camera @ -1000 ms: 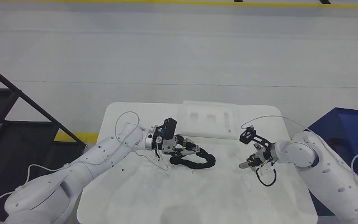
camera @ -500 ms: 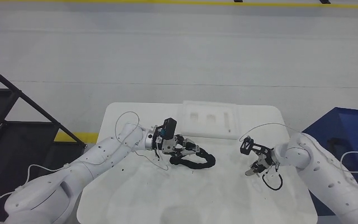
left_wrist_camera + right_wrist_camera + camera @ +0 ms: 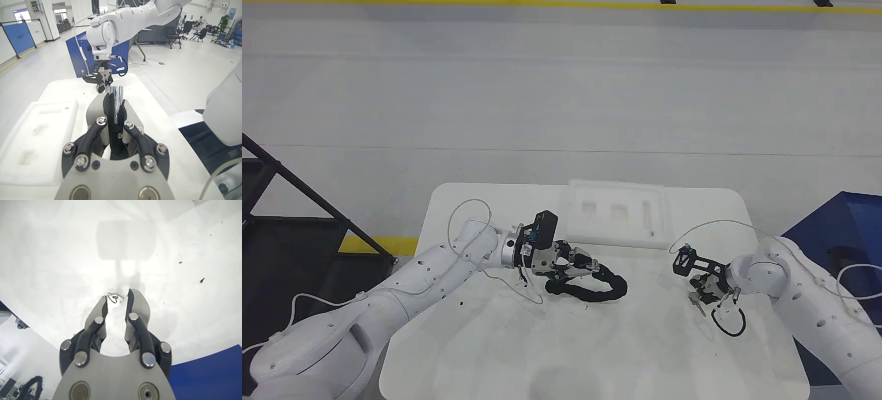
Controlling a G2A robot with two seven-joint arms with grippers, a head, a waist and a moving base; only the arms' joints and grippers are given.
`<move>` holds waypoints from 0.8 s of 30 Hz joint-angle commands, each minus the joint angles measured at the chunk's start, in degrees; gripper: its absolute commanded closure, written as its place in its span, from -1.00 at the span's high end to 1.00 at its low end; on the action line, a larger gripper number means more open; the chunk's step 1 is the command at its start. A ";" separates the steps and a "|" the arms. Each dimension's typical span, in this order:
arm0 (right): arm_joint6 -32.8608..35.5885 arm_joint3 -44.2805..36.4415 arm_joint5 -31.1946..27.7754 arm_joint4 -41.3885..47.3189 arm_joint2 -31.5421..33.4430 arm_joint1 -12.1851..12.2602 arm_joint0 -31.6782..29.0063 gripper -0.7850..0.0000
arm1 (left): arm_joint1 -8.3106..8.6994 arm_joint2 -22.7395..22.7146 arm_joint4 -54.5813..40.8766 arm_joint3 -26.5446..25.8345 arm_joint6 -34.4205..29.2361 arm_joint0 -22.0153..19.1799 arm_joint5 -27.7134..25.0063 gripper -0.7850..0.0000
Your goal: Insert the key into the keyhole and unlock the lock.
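Lowered right hand (image 3: 117, 294) to table (image 3: 642, 340) at right of top view within 1 s, closing around key (image 3: 114, 299), pickup next; left hand (image 3: 114, 106) clenched on lock (image 3: 115, 94).

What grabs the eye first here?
The left gripper is shut on a black cable lock, its chrome end pointing at the other arm. Across the white table, the right gripper is closing on a small key lying between its jaws.
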 commanded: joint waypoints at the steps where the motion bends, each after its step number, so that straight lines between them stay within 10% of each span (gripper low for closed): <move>1: 0.14 0.33 -0.50 0.06 -0.54 -0.17 0.27 -0.68 | 0.00 0.00 0.00 0.00 0.00 0.00 0.00 -1.00; 7: 0.00 1.15 -1.19 0.61 -1.48 -0.50 0.73 -1.00 | 0.00 0.00 0.00 0.00 0.00 0.00 0.00 -1.00; 24: -3.23 -10.11 -1.47 9.77 6.29 2.11 -1.35 -1.00 | 0.00 0.00 0.00 0.00 0.00 0.00 0.00 -1.00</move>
